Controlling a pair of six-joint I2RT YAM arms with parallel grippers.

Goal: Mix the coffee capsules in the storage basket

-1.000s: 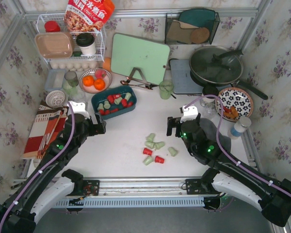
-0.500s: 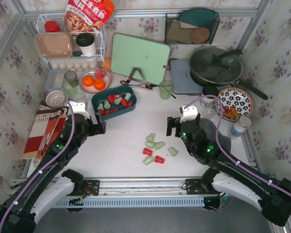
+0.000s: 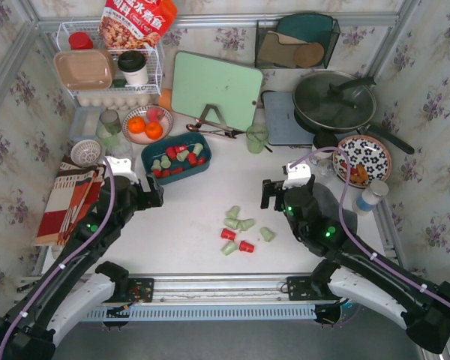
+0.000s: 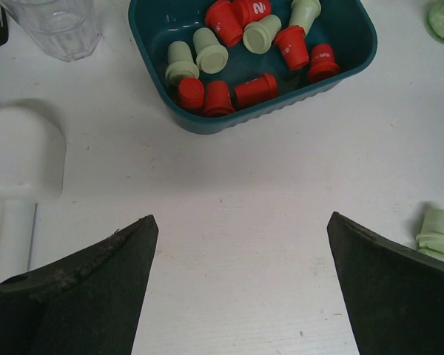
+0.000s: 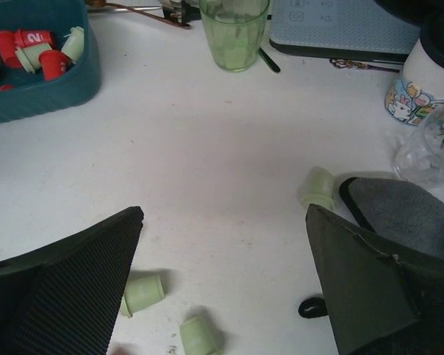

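Note:
The dark teal storage basket (image 3: pixel 151 152) sits left of centre with several red and mint green coffee capsules (image 3: pixel 181 154) inside. It also shows in the left wrist view (image 4: pixel 281 112) and at the top left of the right wrist view (image 5: pixel 55 97). Several loose capsules (image 3: pixel 240 229), red and green, lie on the table in front. My left gripper (image 3: pixel 154 196) is open and empty, just near of the basket (image 4: pixel 241 218). My right gripper (image 3: pixel 273 196) is open and empty above the table (image 5: pixel 223 211), with green capsules (image 5: pixel 142 292) lying beside its fingers.
A green cup (image 3: pixel 256 138) stands behind the loose capsules, also in the right wrist view (image 5: pixel 233 33). A plate of oranges (image 3: pixel 146 124) and a glass jar (image 3: pixel 109 122) stand behind the basket. A grey cloth (image 3: pixel 336 201), a patterned plate (image 3: pixel 362 159) and a pan (image 3: pixel 334 101) are on the right.
My right arm has shifted slightly to the right. The left arm, basket and capsules have not moved.

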